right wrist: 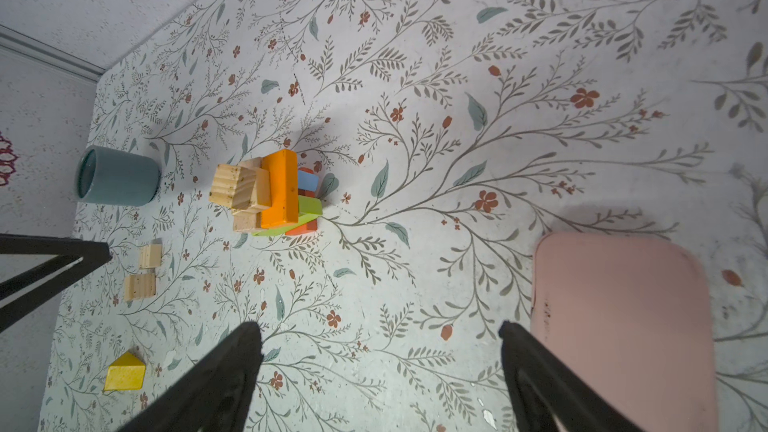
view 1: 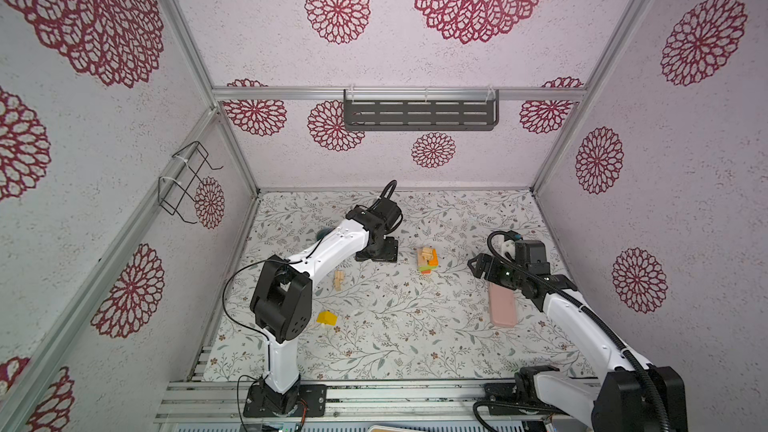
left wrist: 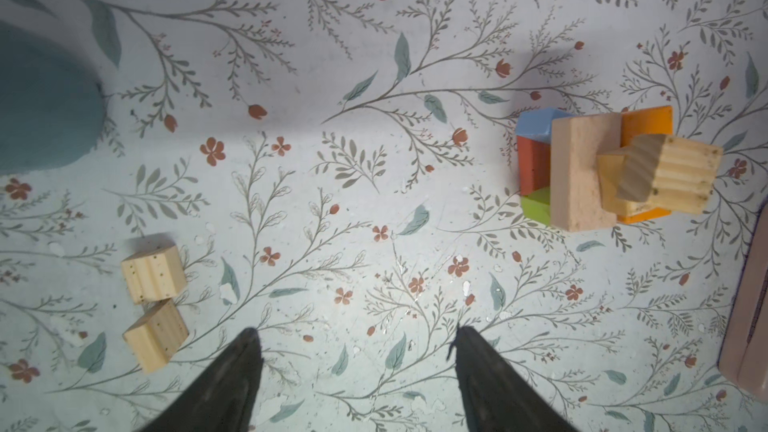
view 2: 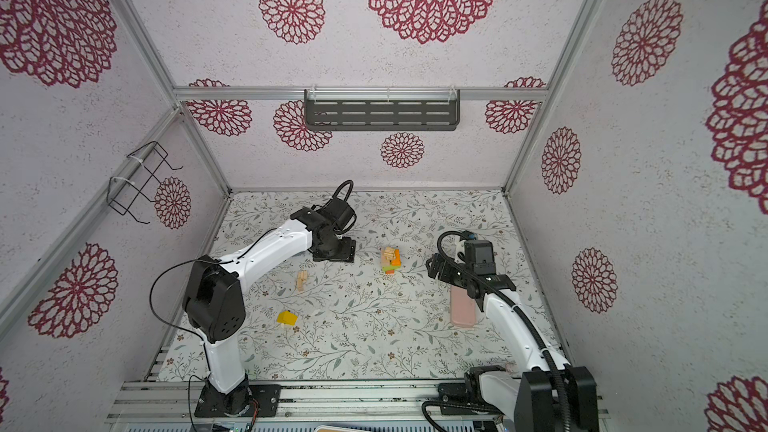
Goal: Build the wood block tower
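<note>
The tower (view 1: 428,260) (view 2: 390,260) stands mid-table between the two arms. It has green, red and light blue blocks low down, then an orange bar and a plain wood slab, with a grooved plain block (left wrist: 669,174) askew on top (right wrist: 232,187). Two plain wood blocks (view 1: 338,280) (left wrist: 153,272) lie together left of the tower, and a yellow block (view 1: 326,318) (right wrist: 124,371) lies nearer the front. My left gripper (left wrist: 356,332) is open above bare mat, left of the tower. My right gripper (right wrist: 378,326) is open and empty, to the tower's right.
A grey-blue mug (right wrist: 116,176) (left wrist: 41,110) stands behind the left arm, mostly hidden in both top views. A flat pink slab (view 1: 503,305) (right wrist: 623,326) lies under the right arm. Patterned walls close in the mat on three sides.
</note>
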`<state>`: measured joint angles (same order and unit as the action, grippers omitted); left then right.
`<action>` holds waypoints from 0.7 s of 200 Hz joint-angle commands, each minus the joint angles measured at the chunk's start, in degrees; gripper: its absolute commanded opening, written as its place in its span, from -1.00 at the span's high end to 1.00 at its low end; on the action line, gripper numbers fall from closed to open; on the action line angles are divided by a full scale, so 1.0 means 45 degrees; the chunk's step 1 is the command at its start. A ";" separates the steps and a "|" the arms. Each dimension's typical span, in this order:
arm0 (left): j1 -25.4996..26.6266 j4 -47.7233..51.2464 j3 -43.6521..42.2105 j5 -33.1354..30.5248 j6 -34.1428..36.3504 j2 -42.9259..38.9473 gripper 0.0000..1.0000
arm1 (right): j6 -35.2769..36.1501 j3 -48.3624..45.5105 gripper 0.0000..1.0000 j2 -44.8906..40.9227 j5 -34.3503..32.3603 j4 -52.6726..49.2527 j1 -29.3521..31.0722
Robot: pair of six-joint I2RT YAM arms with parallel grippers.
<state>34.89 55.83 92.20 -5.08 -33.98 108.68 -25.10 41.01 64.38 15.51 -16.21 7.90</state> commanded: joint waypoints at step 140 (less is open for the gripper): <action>-0.2303 -0.3298 -0.5386 -0.0322 -0.0891 -0.2620 -0.15 | -0.0496 0.2874 -0.50 0.3095 0.0025 -0.0461 0.1993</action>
<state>26.11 43.79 69.17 -5.74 -37.76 98.17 -26.85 52.29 77.84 15.16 -17.87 16.36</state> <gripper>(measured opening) 0.588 0.755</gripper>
